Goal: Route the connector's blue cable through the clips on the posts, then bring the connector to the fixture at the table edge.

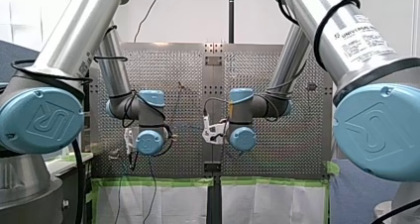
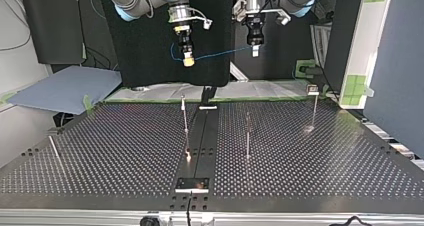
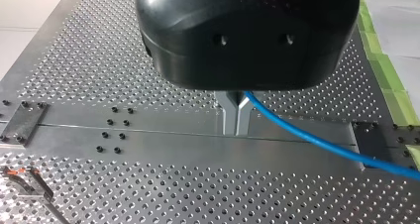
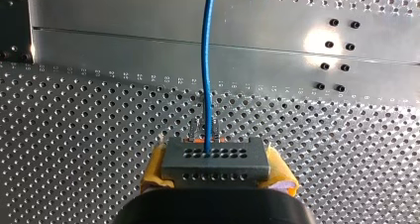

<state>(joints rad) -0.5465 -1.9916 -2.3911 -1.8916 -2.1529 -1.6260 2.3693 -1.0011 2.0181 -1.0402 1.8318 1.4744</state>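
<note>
Perforated metal covers the whole worktop (image 2: 125, 151), with a smooth strip running down its middle. Your right gripper (image 4: 218, 170) has its yellow pads (image 4: 153, 172) clenched on the grey connector (image 4: 215, 157), one pad on each side of it. The blue cable (image 4: 207, 60) leaves the connector's face and runs straight ahead of the gripper. Your left gripper (image 3: 236, 129) has its two metal fingers (image 3: 228, 111) pinched together on that same cable, which comes out between them and trails off to one side above the middle strip. From across the table you see both grippers pointing down, side by side, high over the worktop's far edge. The cable is strung nearly level between them, with a small loop hanging beside the connector. The connector and the cable are well apart from everything on the worktop. Below them thin posts (image 2: 185, 117) stand on the worktop: two near the middle strip, one towards a far corner and one, tilted, near a side edge. A small dark plate (image 2: 191, 185) sits at the middle of the near edge.
</note>
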